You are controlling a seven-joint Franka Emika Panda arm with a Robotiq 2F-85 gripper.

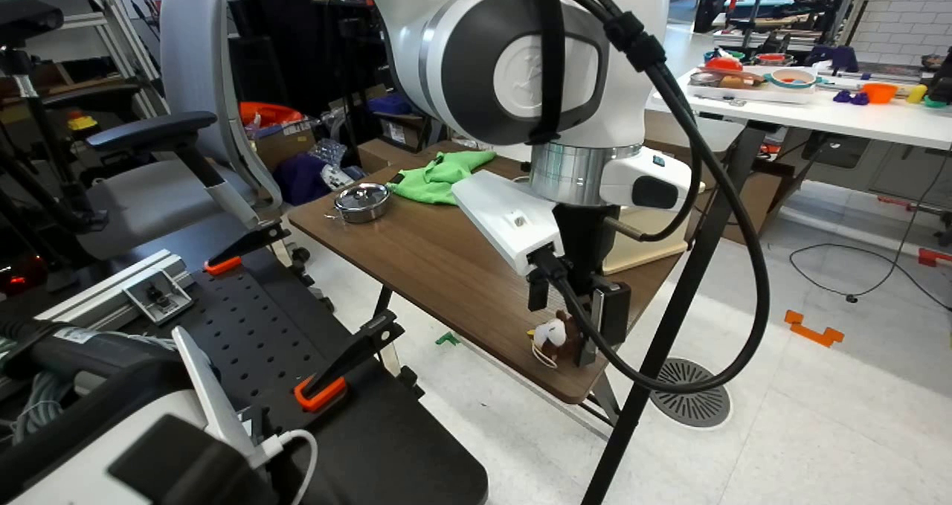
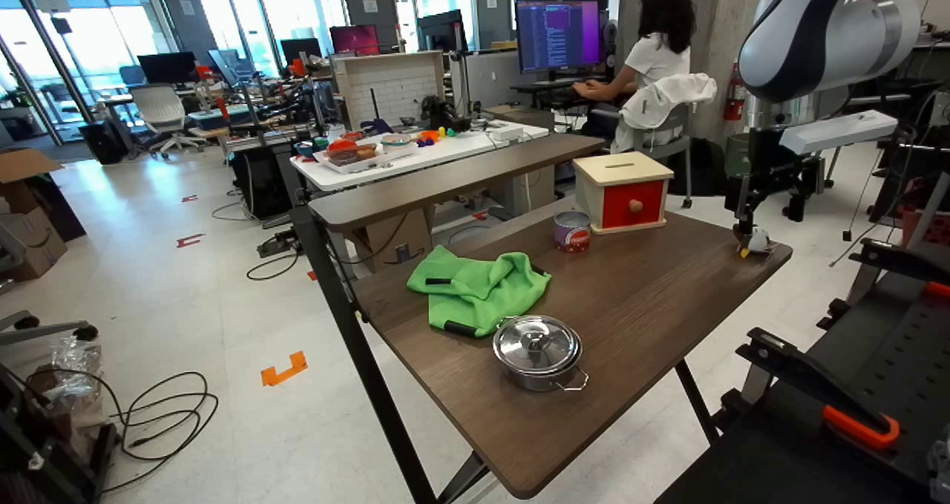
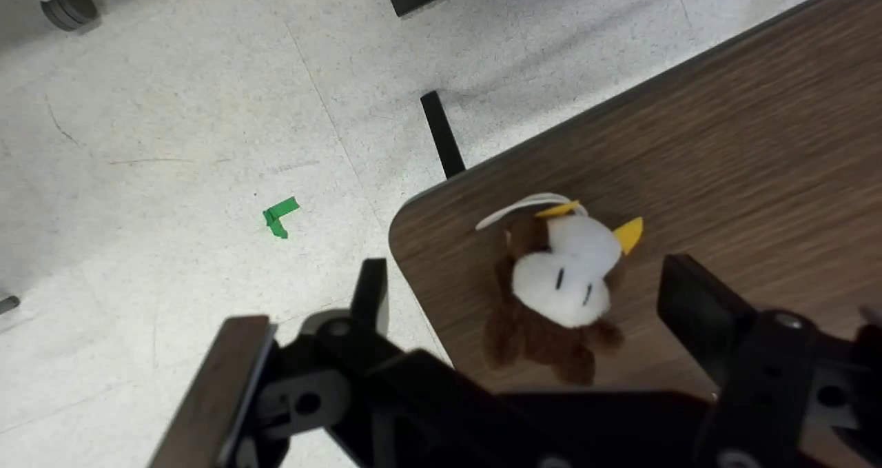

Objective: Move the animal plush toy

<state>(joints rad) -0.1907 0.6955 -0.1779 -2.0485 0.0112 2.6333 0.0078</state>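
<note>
Wrist view — fuzzy plush toy

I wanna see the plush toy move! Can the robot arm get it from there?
Probably yes: its pincer is open, and in the wrist view the plush toy shows between the parted jaws, with nothing seen in the way.

Brown surface, loosely spread with things.
The toy lies near a rounded corner, apart from the others; the pot sits just beside the cloth, the can just beside the box.
</note>
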